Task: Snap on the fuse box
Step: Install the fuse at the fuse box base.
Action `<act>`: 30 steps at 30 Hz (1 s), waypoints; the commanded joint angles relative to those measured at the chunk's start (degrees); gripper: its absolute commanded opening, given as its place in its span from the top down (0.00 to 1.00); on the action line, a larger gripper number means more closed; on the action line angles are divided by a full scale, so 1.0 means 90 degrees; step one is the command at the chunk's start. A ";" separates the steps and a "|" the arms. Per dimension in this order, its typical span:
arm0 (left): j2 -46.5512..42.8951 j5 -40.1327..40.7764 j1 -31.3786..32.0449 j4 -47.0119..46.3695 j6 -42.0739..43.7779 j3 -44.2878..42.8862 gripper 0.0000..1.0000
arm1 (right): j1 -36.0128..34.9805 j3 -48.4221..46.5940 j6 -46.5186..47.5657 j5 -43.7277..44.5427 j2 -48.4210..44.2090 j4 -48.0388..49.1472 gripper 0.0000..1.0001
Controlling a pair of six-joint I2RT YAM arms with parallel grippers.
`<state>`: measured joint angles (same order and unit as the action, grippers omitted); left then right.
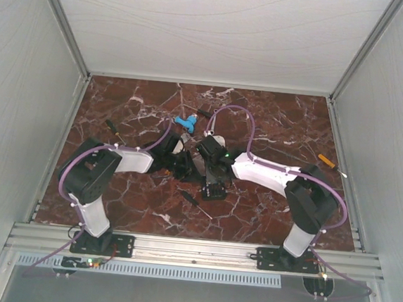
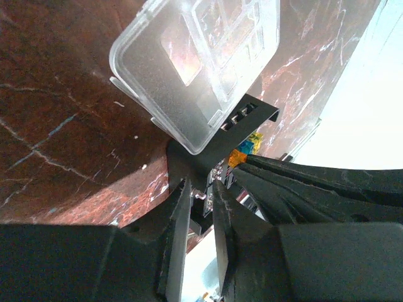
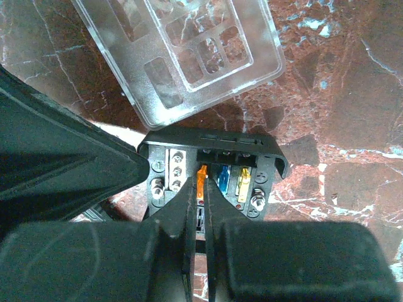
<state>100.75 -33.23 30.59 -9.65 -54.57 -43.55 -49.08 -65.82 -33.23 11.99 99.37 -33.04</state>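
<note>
Left tool (image 2: 201, 189) pinches the fuse box (image 3: 214, 167) edge; right tool (image 3: 200, 195) is closed over it — lid (image 3: 182, 56) unseated; an off-square press could twist the box loose.

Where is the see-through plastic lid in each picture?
Left wrist: clear square plastic lid, top centre.
Right wrist: top centre.
Top external: too small to make out.
Shared landmark: black plastic fuse box with coloured fuses, just below the lid in both wrist views.

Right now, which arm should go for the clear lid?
Right, probably: the right gripper is shut over the fuse box, clear lid straight ahead; the left gripper seems to pinch the box's edge.
</note>
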 commanded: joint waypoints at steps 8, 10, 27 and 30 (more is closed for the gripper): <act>-0.0020 0.0118 0.0107 -0.0231 -0.0172 0.0055 0.78 | -0.0013 0.0825 0.0193 0.0121 -0.0033 0.0114 1.00; -0.0016 0.0180 0.0107 -0.0146 -0.0109 0.0014 0.78 | 0.0009 0.0881 0.0314 0.0074 -0.0036 0.0093 1.00; 0.0066 0.1468 0.0340 0.0710 0.0521 -0.0563 0.81 | 0.0014 0.0791 0.0948 -0.0409 -0.0099 0.0504 1.00; 0.0019 0.1664 0.0349 0.0818 0.0505 -0.0524 0.89 | 0.0014 0.0799 0.1011 -0.0397 -0.0185 0.0504 1.00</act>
<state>100.66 -23.66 33.61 -4.25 -51.53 -46.74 -49.06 -60.80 -26.37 9.96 96.20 -26.70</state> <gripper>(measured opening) 0.154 0.014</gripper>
